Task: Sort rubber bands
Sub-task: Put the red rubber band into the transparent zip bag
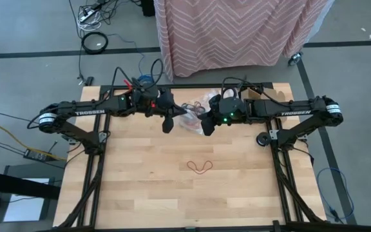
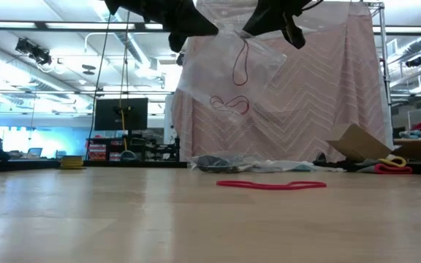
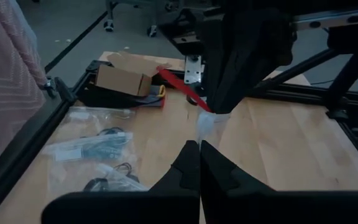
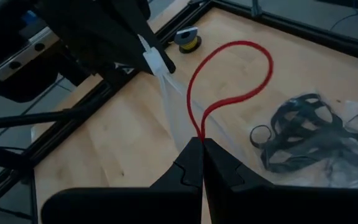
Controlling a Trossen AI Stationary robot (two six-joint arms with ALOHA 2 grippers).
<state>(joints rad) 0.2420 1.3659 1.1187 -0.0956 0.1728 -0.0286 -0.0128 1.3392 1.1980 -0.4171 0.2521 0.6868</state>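
Honestly, from overhead you can barely tell what's going on at the top middle of the table (image 1: 172, 193): the left gripper (image 1: 167, 124) and right gripper (image 1: 207, 126) hang close together over a jumble of clear plastic bags (image 1: 189, 115), and the bag stretched between them is nearly invisible there.

The table-level view sorts it out. Both grippers are up at the top of the frame, mostly cut off, with a clear bag (image 2: 225, 80) hanging between them and red loops showing through it. One red rubber band (image 2: 271, 185) lies flat on the wood, lower middle of the frame; from above it's the squiggle (image 1: 199, 167) in the centre of the table, well apart from the grippers.

The right wrist view shows its fingers (image 4: 225, 171) pinched together on a red band loop (image 4: 229, 81) along with the bag's edge, with the left gripper (image 4: 157, 62) clamping the other corner. Black rubber bands (image 4: 303, 127) sit bagged on the table at right.

The left wrist view has its fingers (image 3: 219, 171) closed flat on the bag, though the film is hard to make out. A cardboard box (image 3: 123, 79) sits at the table's far edge.
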